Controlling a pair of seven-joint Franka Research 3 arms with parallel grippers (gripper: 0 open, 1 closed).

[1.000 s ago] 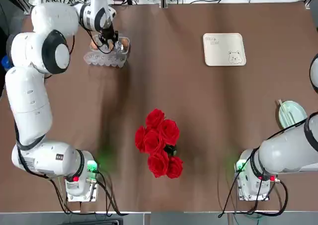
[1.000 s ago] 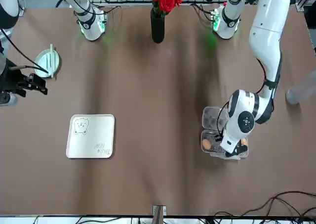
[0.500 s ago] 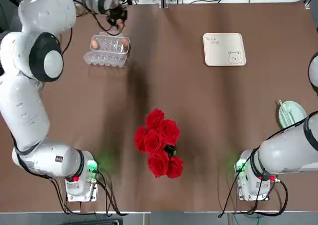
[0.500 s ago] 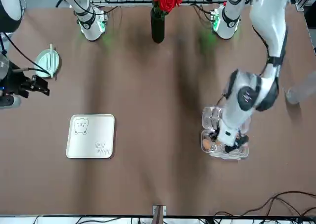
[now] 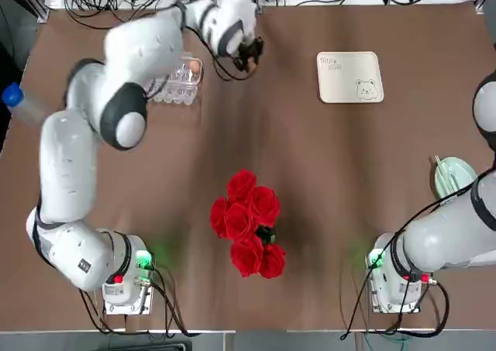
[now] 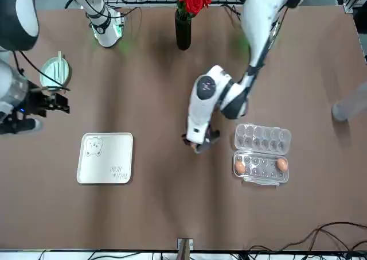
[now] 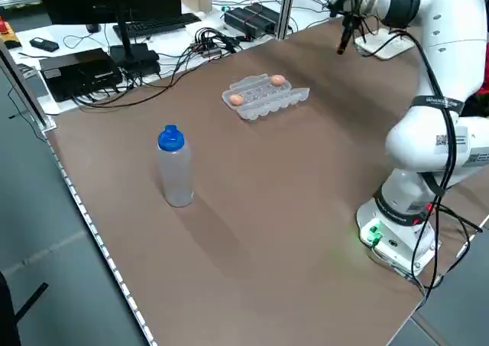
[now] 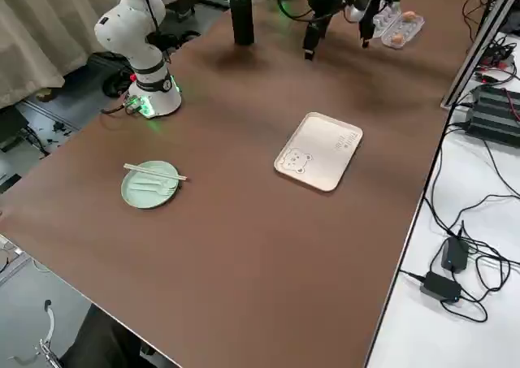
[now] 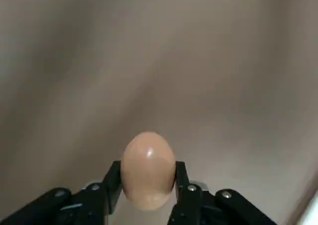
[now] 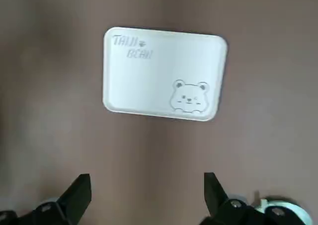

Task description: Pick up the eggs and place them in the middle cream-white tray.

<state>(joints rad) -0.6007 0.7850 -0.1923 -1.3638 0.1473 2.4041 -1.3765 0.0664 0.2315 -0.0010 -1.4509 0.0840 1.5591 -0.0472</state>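
Light-brown oval egg (image 9: 148, 169) sits pinched between the black fingers (image 9: 111, 183) of the left gripper (image 6: 197, 143), jaws closed on its sides, carried in the air above bare brown table (image 5: 310, 180), clear of the surface. From the top view the left gripper (image 5: 248, 54) hangs between the clear plastic egg carton (image 5: 177, 82) and the flat cream-white square tray with a bear drawing (image 5: 349, 77), nearer the carton, well apart from the tray. Two more light-brown eggs lie in the carton, one (image 6: 240, 167) at one end and one (image 6: 281, 164) at the other end of the same row; other cups look bare. Tray (image 10: 164, 73) has nothing on it, bear in one corner, faint writing in the opposite one. Right gripper (image 6: 57, 103) moving inward over the table on the robot's right, near the pale green round dish (image 6: 56, 71), fingers (image 10: 77, 195) spread wide, holding nothing, tray in front of it. Red roses in a dark vase (image 5: 249, 221) stand mid-table near the arm bases. Clear plastic bottle with blue cap (image 7: 175, 167) upright at the robot's left side, well apart from the carton.
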